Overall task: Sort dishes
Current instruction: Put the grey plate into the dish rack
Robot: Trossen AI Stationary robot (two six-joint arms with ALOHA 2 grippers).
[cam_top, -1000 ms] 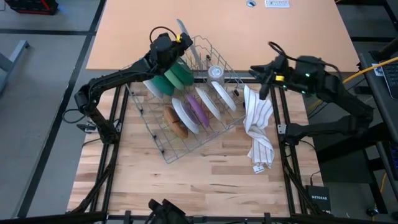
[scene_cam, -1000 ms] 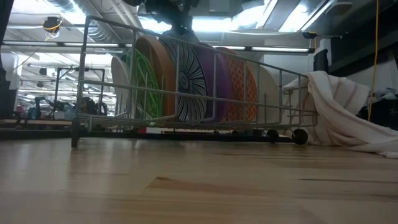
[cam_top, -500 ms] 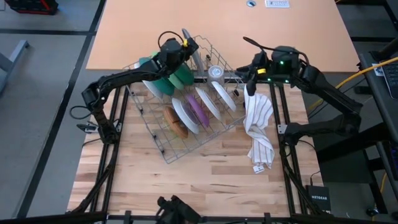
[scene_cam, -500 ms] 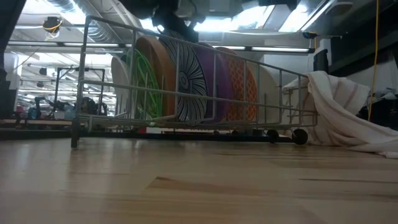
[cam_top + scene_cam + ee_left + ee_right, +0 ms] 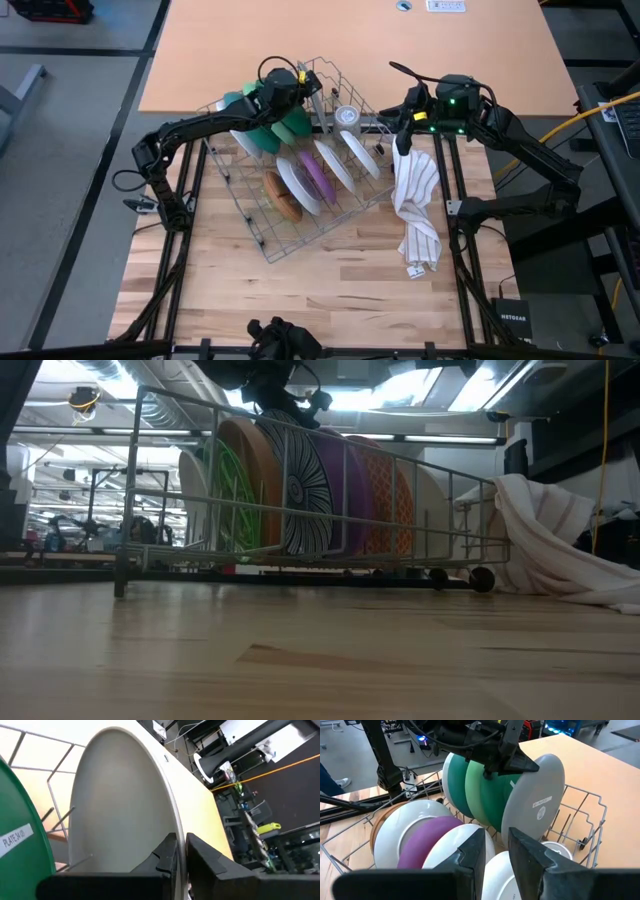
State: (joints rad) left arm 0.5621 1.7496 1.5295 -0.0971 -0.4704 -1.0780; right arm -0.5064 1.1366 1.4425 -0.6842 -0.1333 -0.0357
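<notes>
Standing on edge in two rows: grey plate (image 5: 532, 807), green plate (image 5: 487, 795), teal plate (image 5: 454, 782) toward 11 o'clock; toward 5 o'clock, white plates (image 5: 345, 153), purple plate (image 5: 422, 842), brown plate (image 5: 283, 195).

The worktop (image 5: 330, 290) was light wood planks near the front and plain tan board toward the back. A grey wire rack (image 5: 300, 215) stood askew near its middle, and a white striped cloth (image 5: 418, 215) lay crumpled just beside it, toward the right edge.
</notes>
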